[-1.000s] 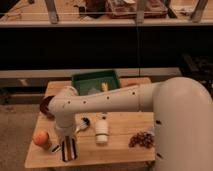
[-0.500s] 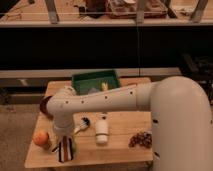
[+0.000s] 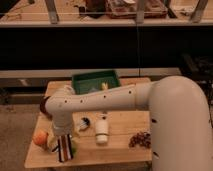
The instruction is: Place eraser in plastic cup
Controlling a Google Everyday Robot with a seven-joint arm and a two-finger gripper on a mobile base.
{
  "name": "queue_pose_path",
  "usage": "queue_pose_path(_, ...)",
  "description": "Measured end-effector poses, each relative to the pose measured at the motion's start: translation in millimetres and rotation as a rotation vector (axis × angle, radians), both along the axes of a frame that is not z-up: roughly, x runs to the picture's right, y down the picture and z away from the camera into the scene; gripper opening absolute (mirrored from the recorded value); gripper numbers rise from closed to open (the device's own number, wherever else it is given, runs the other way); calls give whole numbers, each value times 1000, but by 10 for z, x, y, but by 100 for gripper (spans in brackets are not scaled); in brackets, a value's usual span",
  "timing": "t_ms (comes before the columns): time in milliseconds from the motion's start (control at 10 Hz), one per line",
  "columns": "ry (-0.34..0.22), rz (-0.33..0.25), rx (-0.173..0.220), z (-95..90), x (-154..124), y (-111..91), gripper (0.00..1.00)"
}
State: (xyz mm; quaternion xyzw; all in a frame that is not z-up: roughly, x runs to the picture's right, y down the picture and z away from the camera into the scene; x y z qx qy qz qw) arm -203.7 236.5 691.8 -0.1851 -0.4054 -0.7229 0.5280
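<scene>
I'm seeing the gripper (image 3: pixel 64 144) hanging low over the table's (image 3: pixel 120 142) seven o'clock corner, its yellow-green fingers open. At twelve o'clock the green bin (image 3: pixel 95 80) is holding something yellow.

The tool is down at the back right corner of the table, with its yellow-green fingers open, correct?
Not quite. The camera view shows the tool at the front left corner of the table, not the back right. The rest stands: its yellow-green fingers are open.
</scene>
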Motion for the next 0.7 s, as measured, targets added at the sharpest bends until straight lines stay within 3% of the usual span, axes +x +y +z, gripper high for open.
queue_pose_path(200, 8, 12, 9, -12, 16, -35, 80)
queue_pose_path(700, 50, 100, 103, 58, -27, -289, 80)
